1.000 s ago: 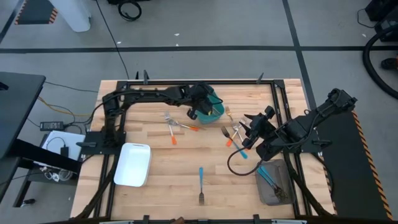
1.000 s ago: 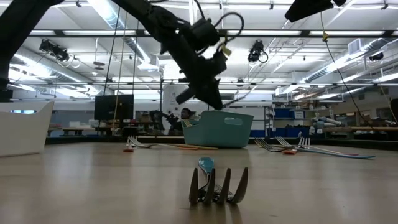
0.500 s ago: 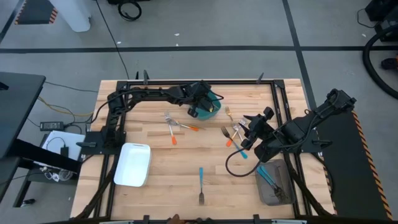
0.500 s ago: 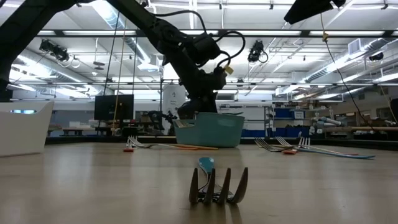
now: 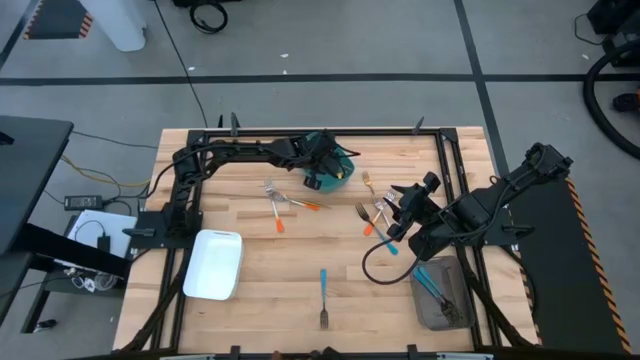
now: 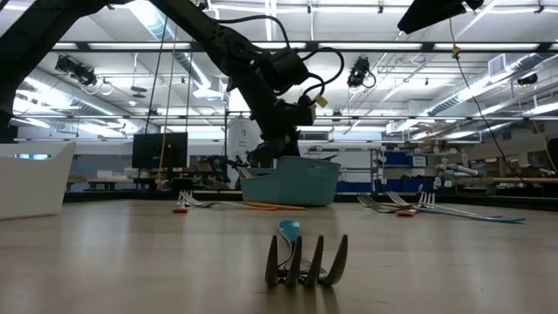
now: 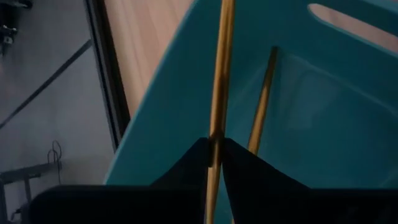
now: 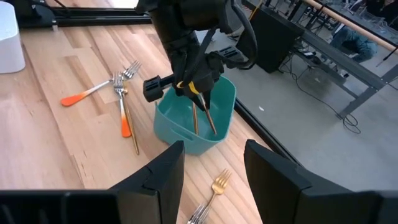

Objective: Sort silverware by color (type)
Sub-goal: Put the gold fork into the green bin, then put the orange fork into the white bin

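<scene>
**Gold piece hanging over the bin, release could get messy**

While the left pincer point(image 7: 213, 163) hangs right over the teal bin point(image 8: 186, 134), its fingers are pinching a gold utensil point(image 7: 221, 74) by the shaft, tip pointing down into the bin. Another gold piece point(image 7: 261, 106) already leans against the bin wall just beside it.

The right pincer point(image 8: 210, 171) waits with fingers spread, holding nothing, well apart from the bin and above the surface point(image 5: 270, 265). Just ahead of it lies a gold fork point(image 8: 214, 185). Farther beyond, past the bin, are two orange-handled forks point(image 8: 109, 90). A blue-handled fork point(image 5: 323, 290) sits alone, well apart from both pincers, and the white tray point(image 5: 214, 264) is empty.

What worries me: the gold utensil sits near the bin's rim, so if the fingers open while it's tilted, it could catch the edge and tip out. It could also knock the leaning piece. And the bin looks light, so a nudge from the arm might slide it.
</scene>
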Controlling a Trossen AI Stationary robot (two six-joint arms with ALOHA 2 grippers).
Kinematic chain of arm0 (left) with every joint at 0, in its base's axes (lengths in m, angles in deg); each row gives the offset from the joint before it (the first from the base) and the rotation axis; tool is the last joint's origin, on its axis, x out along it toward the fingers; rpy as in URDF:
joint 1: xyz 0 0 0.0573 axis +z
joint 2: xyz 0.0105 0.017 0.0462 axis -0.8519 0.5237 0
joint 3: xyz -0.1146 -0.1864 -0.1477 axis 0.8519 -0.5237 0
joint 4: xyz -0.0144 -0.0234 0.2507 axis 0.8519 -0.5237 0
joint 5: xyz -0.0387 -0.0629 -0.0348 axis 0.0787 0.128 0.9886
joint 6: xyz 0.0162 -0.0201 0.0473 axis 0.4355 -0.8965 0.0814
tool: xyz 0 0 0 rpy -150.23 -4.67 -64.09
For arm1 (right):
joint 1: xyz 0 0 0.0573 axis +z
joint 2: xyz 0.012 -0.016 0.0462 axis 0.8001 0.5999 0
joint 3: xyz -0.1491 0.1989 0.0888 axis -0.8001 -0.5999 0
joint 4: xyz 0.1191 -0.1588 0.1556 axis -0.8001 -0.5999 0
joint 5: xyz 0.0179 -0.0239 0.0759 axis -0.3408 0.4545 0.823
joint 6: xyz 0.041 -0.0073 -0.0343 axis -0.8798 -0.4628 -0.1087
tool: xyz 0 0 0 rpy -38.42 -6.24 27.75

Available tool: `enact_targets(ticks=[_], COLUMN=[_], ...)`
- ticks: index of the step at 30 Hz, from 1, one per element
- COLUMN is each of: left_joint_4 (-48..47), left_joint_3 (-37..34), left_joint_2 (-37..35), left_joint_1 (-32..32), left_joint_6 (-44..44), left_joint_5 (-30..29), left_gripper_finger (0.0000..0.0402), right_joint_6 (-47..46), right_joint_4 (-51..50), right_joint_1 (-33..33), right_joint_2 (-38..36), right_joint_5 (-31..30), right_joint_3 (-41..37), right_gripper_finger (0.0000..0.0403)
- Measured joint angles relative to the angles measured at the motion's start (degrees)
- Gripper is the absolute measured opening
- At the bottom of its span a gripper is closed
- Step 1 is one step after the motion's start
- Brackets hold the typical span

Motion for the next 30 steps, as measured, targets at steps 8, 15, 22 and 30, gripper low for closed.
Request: enact_targets(ticks=[8,15,22,30], left_joint_4=[-1.21,-2.1,-5.29,-15.9], left_joint_3=[0.0,0.0,0.11,0.11], left_joint_2=[-0.01,-0.53,-4.56,-8.23], left_joint_1=[-0.31,-1.18,-1.86,-3.0], left_joint_6=[-0.19,0.02,0.24,-1.26], left_joint_5=[0.42,-4.0,-4.04,-3.35], left_gripper_finger=[0.0116,0.017,0.017,0.0156], right_joint_6=[0.09,0.12,0.12,0.38], right_joint_4=[0.18,0.18,0.38,0.38], right_joint_1=[0.0,0.0,0.0,0.0], right_joint_2=[0.0,0.0,-0.02,-0.02], right_joint_5=[0.0,0.0,0.02,0.33], right_joint_3=[0.0,0.0,0.0,-0.01], right_gripper_finger=[0.0173,0.0173,0.0173,0.0173])
